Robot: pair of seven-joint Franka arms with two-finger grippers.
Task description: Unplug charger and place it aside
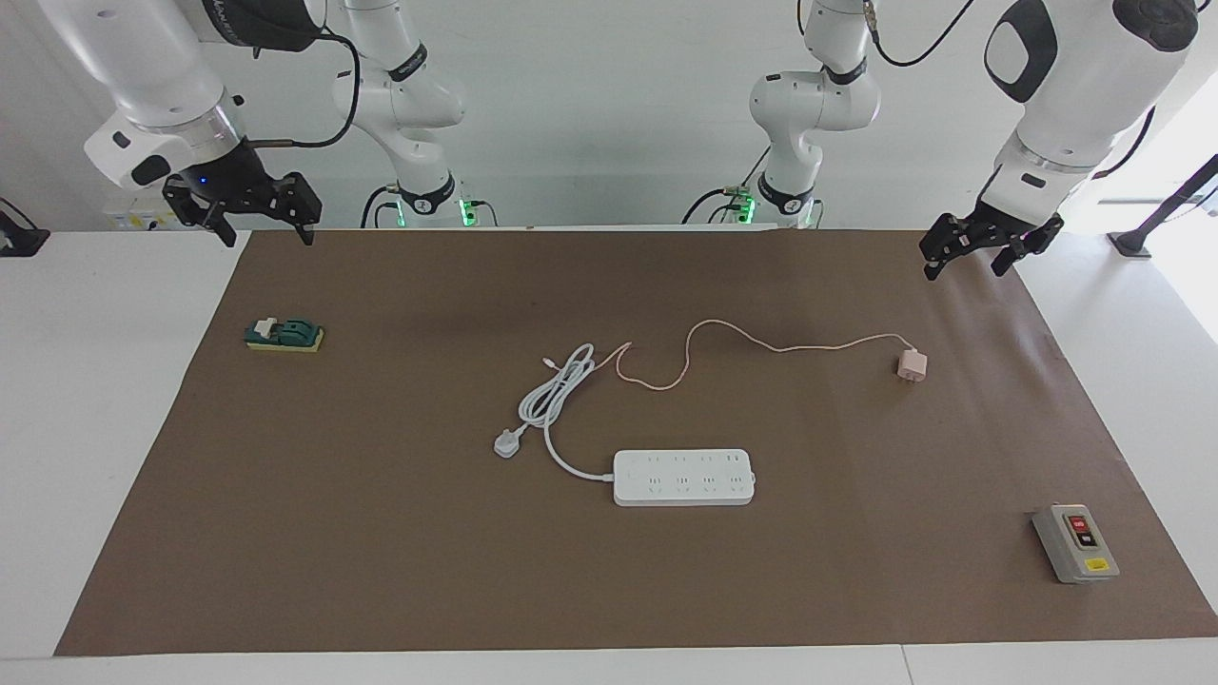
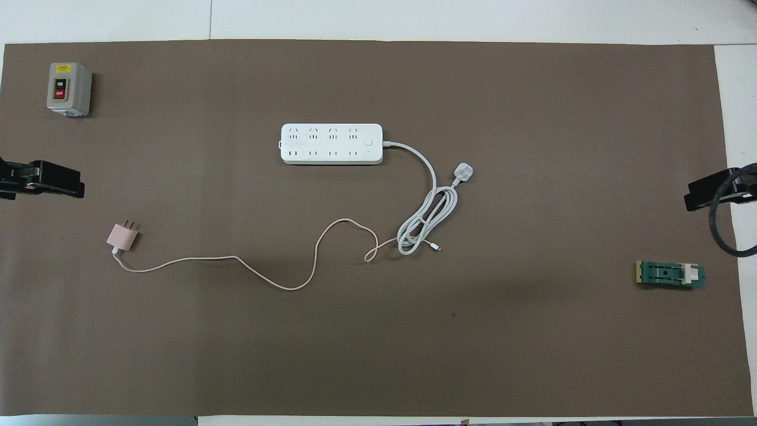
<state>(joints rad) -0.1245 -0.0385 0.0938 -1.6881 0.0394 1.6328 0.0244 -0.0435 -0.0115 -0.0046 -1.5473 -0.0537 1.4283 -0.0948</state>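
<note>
The pale pink charger (image 1: 911,364) lies loose on the brown mat, toward the left arm's end, not plugged into anything. It also shows in the overhead view (image 2: 122,237). Its thin pink cable (image 1: 742,335) runs to the coiled white cord. The white power strip (image 1: 683,477) lies mid-table, farther from the robots than the charger, with its sockets empty. My left gripper (image 1: 963,267) hangs open and empty over the mat's edge, near the charger. My right gripper (image 1: 266,236) hangs open and empty over the mat's corner at the right arm's end.
The white three-pin plug (image 1: 506,443) and its coiled thick cord (image 1: 557,385) lie beside the strip. A grey switch box (image 1: 1075,542) sits at the left arm's end, far from the robots. A green knife switch (image 1: 284,335) sits at the right arm's end.
</note>
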